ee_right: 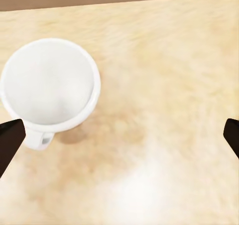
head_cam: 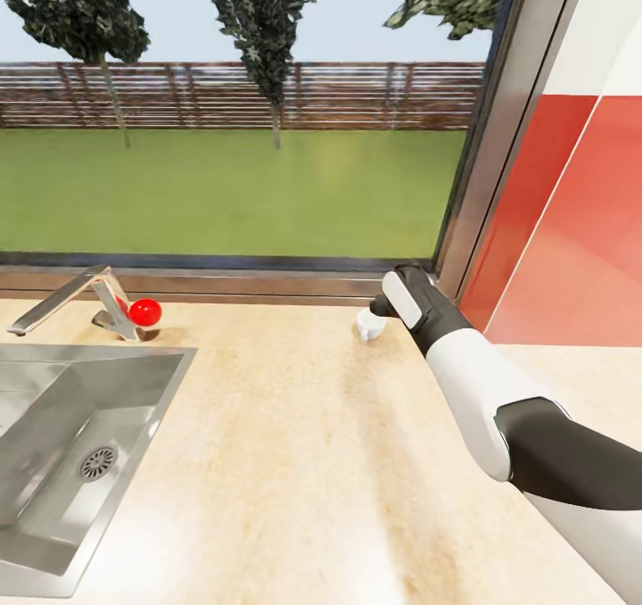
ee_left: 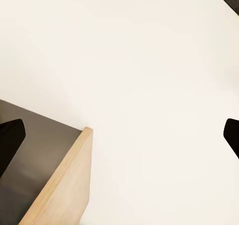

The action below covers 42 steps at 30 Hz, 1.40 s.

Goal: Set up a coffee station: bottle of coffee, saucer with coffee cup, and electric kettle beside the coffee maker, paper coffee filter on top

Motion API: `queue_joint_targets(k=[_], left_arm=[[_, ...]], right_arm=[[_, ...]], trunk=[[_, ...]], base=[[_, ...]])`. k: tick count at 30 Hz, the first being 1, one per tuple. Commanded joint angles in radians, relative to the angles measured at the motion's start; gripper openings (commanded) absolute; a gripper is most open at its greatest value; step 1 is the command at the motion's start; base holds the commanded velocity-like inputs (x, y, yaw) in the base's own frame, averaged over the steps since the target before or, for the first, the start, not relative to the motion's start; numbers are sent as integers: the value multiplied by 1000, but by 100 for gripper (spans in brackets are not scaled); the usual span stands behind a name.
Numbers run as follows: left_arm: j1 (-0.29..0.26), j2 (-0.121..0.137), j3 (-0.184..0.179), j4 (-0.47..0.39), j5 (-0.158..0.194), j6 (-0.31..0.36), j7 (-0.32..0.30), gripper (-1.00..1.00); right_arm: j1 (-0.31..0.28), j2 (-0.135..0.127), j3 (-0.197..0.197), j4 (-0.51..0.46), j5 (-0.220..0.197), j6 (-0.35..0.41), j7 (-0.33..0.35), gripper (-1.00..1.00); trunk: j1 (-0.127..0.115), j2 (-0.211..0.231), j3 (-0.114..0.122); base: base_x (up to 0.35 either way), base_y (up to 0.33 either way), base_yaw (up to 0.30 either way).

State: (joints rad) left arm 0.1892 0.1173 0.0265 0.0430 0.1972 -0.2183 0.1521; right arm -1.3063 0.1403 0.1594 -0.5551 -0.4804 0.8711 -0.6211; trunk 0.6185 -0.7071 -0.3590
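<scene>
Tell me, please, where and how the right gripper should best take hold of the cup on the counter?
Probably by the rim, from above. The cup stands upright on the counter with its mouth open to the right gripper, which hovers over it, open. One finger inside and one outside the wall should hold. The cup sits off toward one fingertip, so centre first. Its small handle looks too stubby to pinch.

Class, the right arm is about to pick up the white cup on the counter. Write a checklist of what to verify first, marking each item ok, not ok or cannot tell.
1. Cup upright, mouth up: ok.
2. Cup looks empty inside: ok.
3. Right gripper open wide: ok.
4. Cup centred between the fingers: not ok, it sits toward one finger.
5. Counter around the cup free of obstacles: ok.
6. Saucer ready to receive the cup: cannot tell, no saucer in view.
</scene>
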Motion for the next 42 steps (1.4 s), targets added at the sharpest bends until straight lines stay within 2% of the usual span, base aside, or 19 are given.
queue_joint_targets(k=[1, 11, 16, 24, 26, 27, 29, 42], left_arm=[[0, 0, 2, 2, 3, -6, 0, 100], [0, 0, 4, 2, 4, -4, 0, 100], [0, -1, 4, 2, 4, -6, 0, 100], [0, -1, 6, 2, 6, -7, 0, 100], [0, -2, 6, 2, 5, -8, 0, 100], [0, -2, 5, 2, 5, -8, 0, 100], [0, -2, 4, 2, 4, -9, 0, 100], [0, -2, 4, 2, 2, -7, 0, 100]], right_arm=[[-1, -1, 5, -1, -11, 3, -9, 100], [-1, 2, 1, 2, -10, -3, -14, 100], [-1, 20, -1, 9, -11, -80, -17, 100], [-1, 24, -4, 10, -11, -98, -18, 100], [0, 23, -25, 11, -11, -98, -19, 100], [1, 23, -57, 11, -10, -98, -19, 100], [1, 21, -85, 11, -9, -97, -18, 100], [1, 16, -101, 11, -9, -97, -18, 100]], trunk=[[0, -1, -1], [0, -1, -1], [0, -1, -1], [0, -1, -1], [0, -1, -1], [0, -1, -1], [0, -1, -1], [0, -1, -1]], base=[[1, 2, 0], [0, 0, 0], [0, 0, 0], [46, 85, 0], [23, 57, 0], [7, 18, 0], [4, 9, 0], [0, 1, 0]])
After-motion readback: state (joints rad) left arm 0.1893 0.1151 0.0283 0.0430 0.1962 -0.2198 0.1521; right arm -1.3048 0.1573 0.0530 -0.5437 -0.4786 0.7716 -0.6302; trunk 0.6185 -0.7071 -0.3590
